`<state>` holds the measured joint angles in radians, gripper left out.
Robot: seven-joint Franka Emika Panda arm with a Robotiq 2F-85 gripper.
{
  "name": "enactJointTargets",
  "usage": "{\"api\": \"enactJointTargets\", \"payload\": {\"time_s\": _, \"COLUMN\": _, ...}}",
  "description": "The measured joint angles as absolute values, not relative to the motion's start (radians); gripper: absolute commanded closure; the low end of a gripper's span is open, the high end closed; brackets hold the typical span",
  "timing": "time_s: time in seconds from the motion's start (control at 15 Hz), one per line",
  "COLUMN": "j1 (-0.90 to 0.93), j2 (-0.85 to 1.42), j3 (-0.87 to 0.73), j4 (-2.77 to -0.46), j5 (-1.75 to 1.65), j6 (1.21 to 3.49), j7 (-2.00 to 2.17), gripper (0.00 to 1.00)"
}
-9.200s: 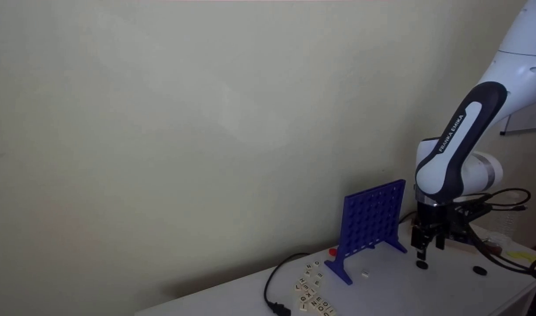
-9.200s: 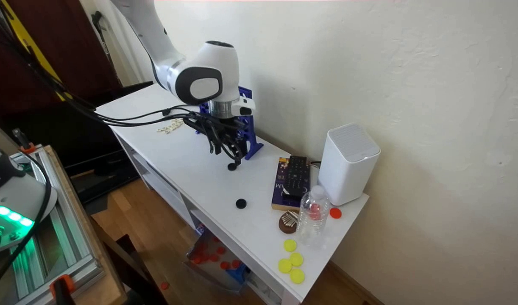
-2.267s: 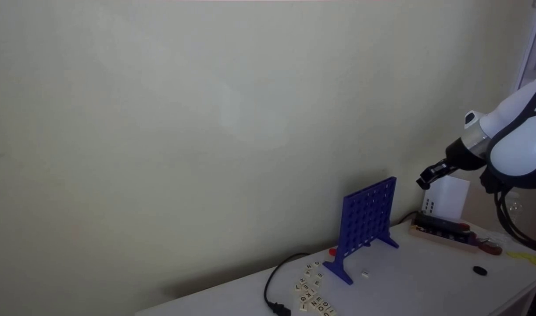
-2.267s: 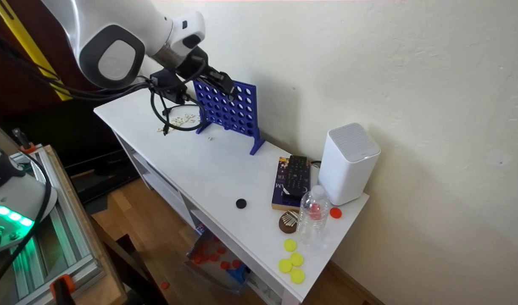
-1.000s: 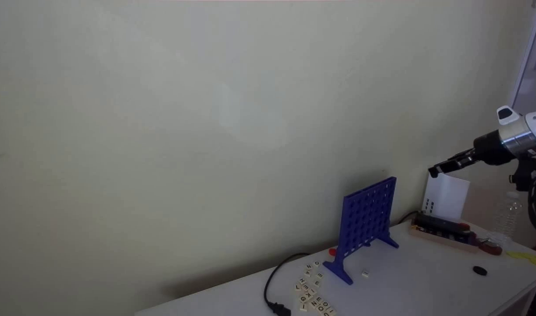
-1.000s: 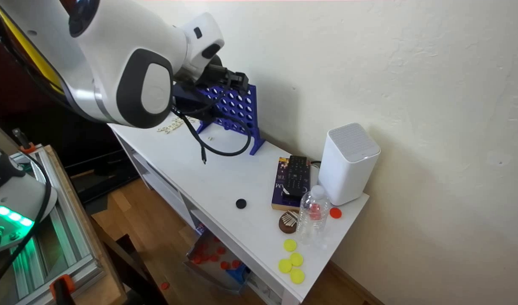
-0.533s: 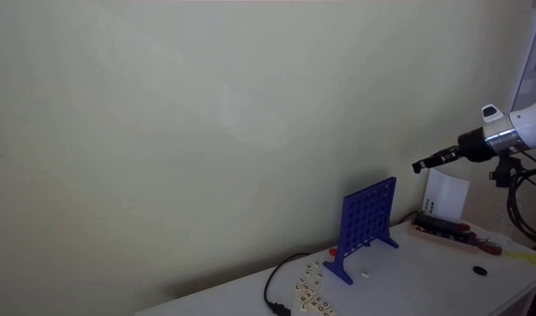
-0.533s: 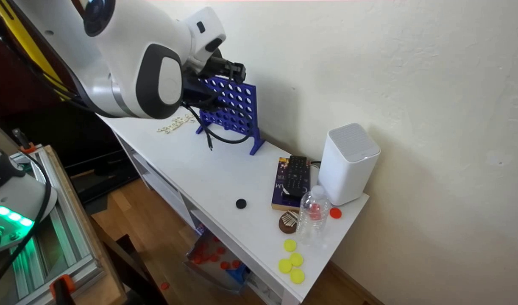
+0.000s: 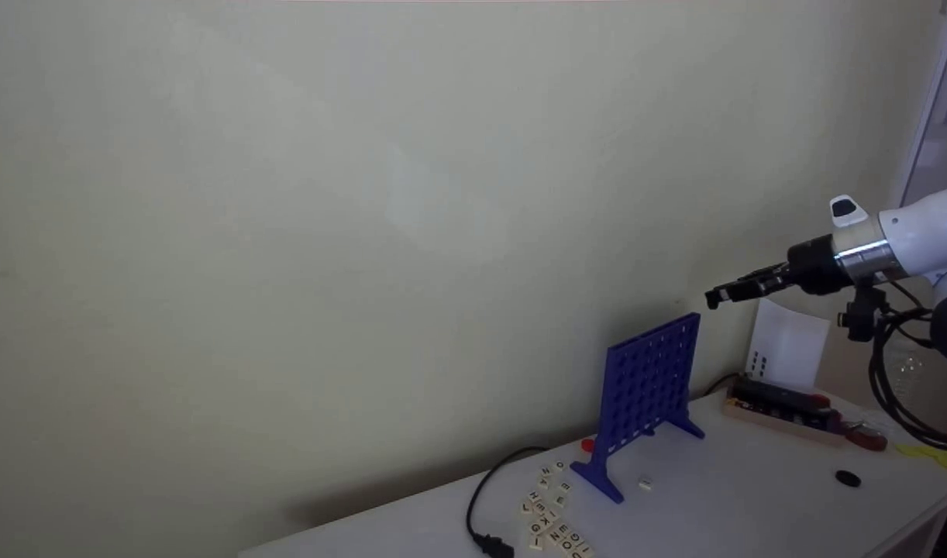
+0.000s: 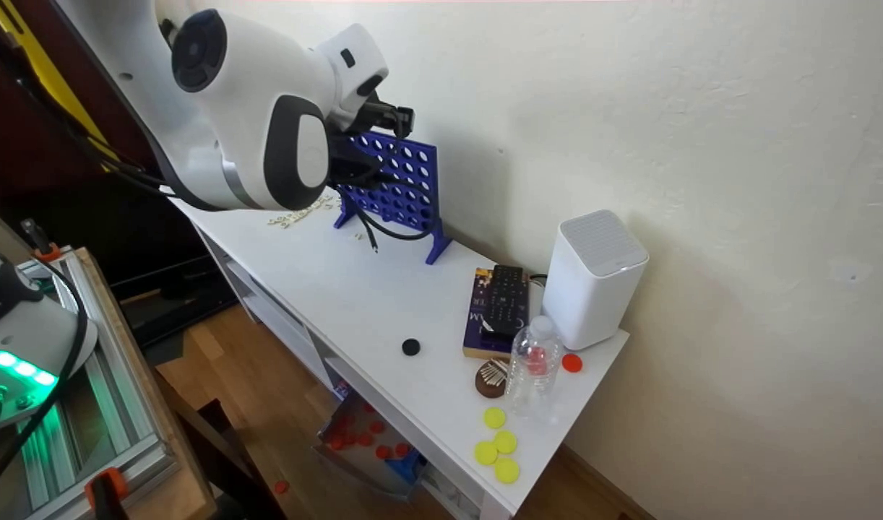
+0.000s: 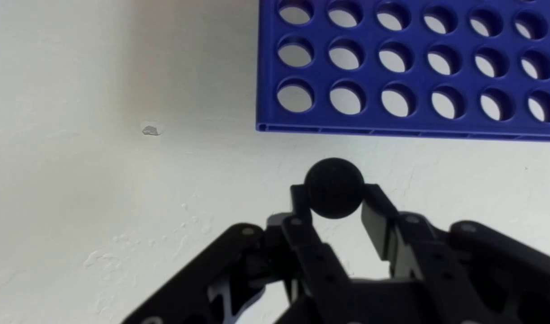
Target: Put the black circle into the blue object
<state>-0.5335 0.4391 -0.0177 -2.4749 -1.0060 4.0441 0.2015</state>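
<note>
My gripper (image 11: 335, 193) is shut on a black circle (image 11: 334, 188), pinched by its rim between the two fingertips, its round face toward the wrist camera. In the wrist view the blue object (image 11: 421, 79) fills the upper right, slotted top edge facing the disc. A strip of wall shows between disc and edge, so they look apart there. In an exterior view the gripper (image 9: 714, 298) points sideways, slightly above the near top corner of the upright blue object (image 9: 650, 384). Another black disc (image 10: 410, 347) lies flat on the table.
A white box (image 10: 593, 282) stands by the wall, near a book with a black remote (image 10: 505, 300) on it and a clear bottle (image 10: 534, 368). Several yellow discs (image 10: 506, 471) lie near the table's end. Letter tiles (image 9: 547, 519) and a black cable (image 9: 477, 496) lie beside the grid.
Earlier the gripper was down at a black disc on the table; that spot is now bare. Over the last second the gripper, holding the disc, has moved toward the grid's top.
</note>
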Motion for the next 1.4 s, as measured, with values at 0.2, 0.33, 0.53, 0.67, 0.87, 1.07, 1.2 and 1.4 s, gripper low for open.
{"api": "enactJointTargets", "payload": {"time_s": 0.2, "j1": -0.499, "j2": 0.472, "j3": -0.045, "j4": -2.449, "j5": -1.005, "j6": 4.064, "j7": 0.202, "gripper": 0.9}}
{"api": "enactJointTargets", "payload": {"time_s": 0.33, "j1": -0.486, "j2": 0.488, "j3": -0.056, "j4": -2.436, "j5": -1.003, "j6": 4.078, "j7": 0.202, "gripper": 0.9}}
{"api": "enactJointTargets", "payload": {"time_s": 0.53, "j1": -0.477, "j2": 0.505, "j3": -0.066, "j4": -2.42, "j5": -1.002, "j6": 4.096, "j7": 0.202, "gripper": 0.9}}
{"api": "enactJointTargets", "payload": {"time_s": 0.67, "j1": -0.476, "j2": 0.515, "j3": -0.07, "j4": -2.413, "j5": -1.001, "j6": 4.11, "j7": 0.202, "gripper": 0.9}}
{"api": "enactJointTargets", "payload": {"time_s": 0.87, "j1": -0.475, "j2": 0.528, "j3": -0.076, "j4": -2.402, "j5": -0.998, "j6": 4.123, "j7": 0.202, "gripper": 0.9}}
{"api": "enactJointTargets", "payload": {"time_s": 1.07, "j1": -0.475, "j2": 0.541, "j3": -0.079, "j4": -2.391, "j5": -0.992, "j6": 4.132, "j7": 0.202, "gripper": 0.9}}
{"api": "enactJointTargets", "payload": {"time_s": 1.2, "j1": -0.475, "j2": 0.549, "j3": -0.08, "j4": -2.385, "j5": -0.989, "j6": 4.136, "j7": 0.202, "gripper": 0.9}}
{"api": "enactJointTargets", "payload": {"time_s": 1.4, "j1": -0.475, "j2": 0.561, "j3": -0.084, "j4": -2.371, "j5": -0.987, "j6": 4.146, "j7": 0.202, "gripper": 0.9}}
